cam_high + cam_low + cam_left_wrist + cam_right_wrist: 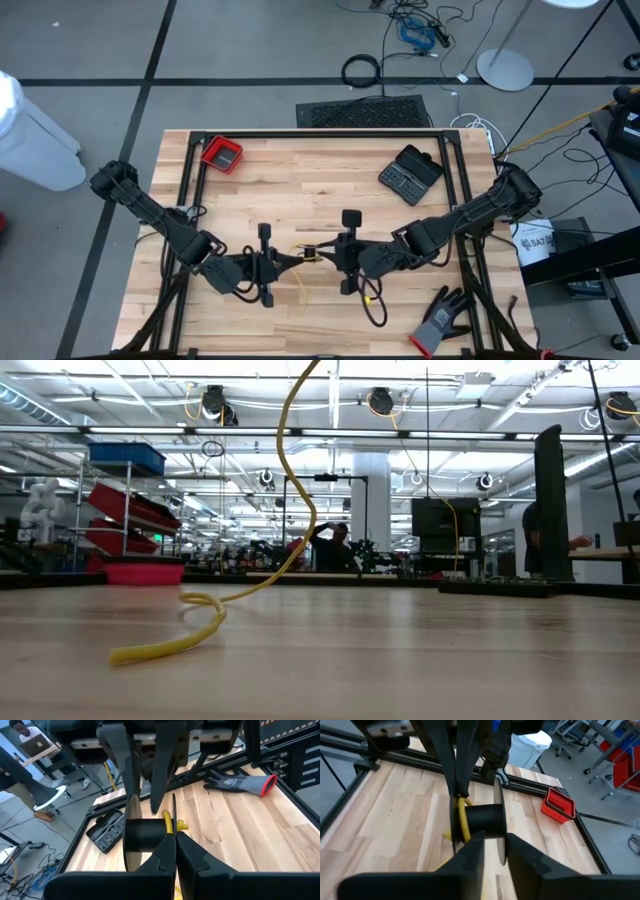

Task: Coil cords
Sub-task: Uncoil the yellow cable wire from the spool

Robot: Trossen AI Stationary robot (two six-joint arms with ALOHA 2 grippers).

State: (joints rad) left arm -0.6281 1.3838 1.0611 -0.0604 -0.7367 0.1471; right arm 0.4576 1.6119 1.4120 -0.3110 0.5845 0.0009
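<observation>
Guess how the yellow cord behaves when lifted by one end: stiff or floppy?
Probably floppy: the yellow cord hangs in loose curves from above, its end kinked on the table. Likely light, so it may swing. Held in the shut left gripper, it may slip.

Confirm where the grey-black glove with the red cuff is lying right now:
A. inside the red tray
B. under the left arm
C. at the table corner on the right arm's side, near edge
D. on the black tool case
C: the high view shows the glove flat on the wood beside the right arm, apart from the red tray and the tool case.
</observation>
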